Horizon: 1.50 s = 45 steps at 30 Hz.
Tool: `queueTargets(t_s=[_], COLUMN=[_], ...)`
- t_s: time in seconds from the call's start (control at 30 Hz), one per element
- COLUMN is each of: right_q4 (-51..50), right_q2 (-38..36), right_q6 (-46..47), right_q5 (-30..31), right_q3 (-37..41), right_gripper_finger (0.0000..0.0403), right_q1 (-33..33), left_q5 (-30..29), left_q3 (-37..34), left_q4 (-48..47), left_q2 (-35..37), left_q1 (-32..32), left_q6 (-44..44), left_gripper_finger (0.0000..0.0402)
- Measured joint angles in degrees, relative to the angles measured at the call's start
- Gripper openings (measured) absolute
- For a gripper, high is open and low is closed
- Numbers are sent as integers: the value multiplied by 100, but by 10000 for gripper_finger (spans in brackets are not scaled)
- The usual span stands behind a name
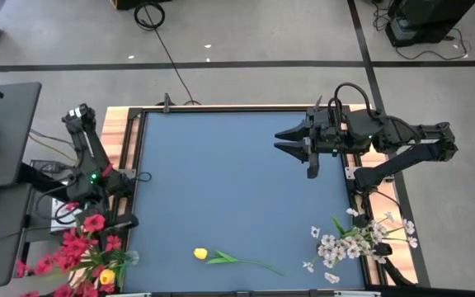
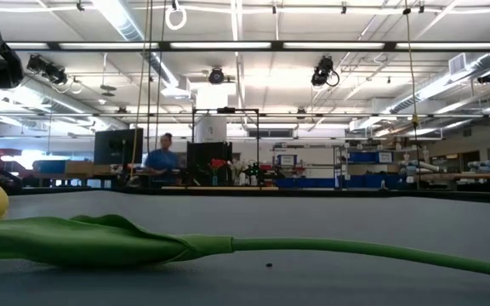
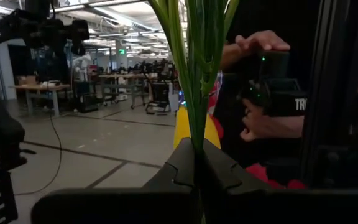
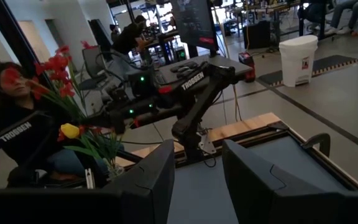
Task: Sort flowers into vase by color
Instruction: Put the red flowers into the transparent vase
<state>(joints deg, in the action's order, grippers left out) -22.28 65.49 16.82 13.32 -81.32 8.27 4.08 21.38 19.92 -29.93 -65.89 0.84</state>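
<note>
My left gripper [image 3: 197, 163] is at the table's near left corner [image 1: 120, 221], shut on an upright green stem with long leaves [image 3: 194, 68]. A yellow blossom [image 3: 194, 132] shows just behind the stem. I cannot tell whether it belongs to that stem. Beside the gripper stands a bunch of red flowers [image 1: 79, 247] with a yellow tulip [image 1: 105, 276] among them. Another yellow tulip [image 1: 200, 254] lies flat on the blue table, its stem [image 2: 356, 248] toward the right. White flowers [image 1: 361, 239] stand at the near right edge. My right gripper [image 1: 291, 142] hangs open above the far right, holding nothing. The red flowers' clear vase is only partly hidden by blossoms. My left gripper pinches the green stem and leaves [image 3: 196, 144] between its two shut fingers. The fingers lie about level and across the stem. The stem stands upright, and its leaves rise above the fingers out of the picture. What lies below the fingers is hidden by the gripper itself.
A person sits close behind the near left corner [image 4: 11, 124], hands [image 3: 260, 43] on a dark device. The table's wooden rim [image 1: 118, 132] runs along the left side. The blue surface [image 1: 221, 181] between the arms is bare but for the lying tulip.
</note>
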Motion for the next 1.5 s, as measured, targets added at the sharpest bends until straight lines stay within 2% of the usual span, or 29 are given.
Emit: queueTargets(t_s=[0.33, 0.63, 0.83, 1.2, 1.33, 1.5], right_q4=[4, 4, 4, 4, 4, 4], right_q2=[0, 0, 0, 0, 0, 0], right_q6=[0, 0, 0, 0, 0, 0], right_q5=[0, 2, 0, 1, 0, 1], right_q3=[0, 0, 0, 0, 0, 0], right_gripper_finger=[144, 144, 144, 144, 144, 144], right_q1=[0, 0, 0, 0, 0, 0], left_q5=[-140, -116, -33, -30, 21, 31], left_q3=[-128, -128, -128, -123, -13, 176], left_q4=[-13, -388, -586, -626, -600, -612], left_q2=[-2, -2, -5, -4, -4, -2], left_q1=[2, 2, 2, 2, 2, 2], left_q6=[-339, -318, -159, 138, 135, 136], left_gripper_finger=[9, 16, 57, 175, 192, 194])
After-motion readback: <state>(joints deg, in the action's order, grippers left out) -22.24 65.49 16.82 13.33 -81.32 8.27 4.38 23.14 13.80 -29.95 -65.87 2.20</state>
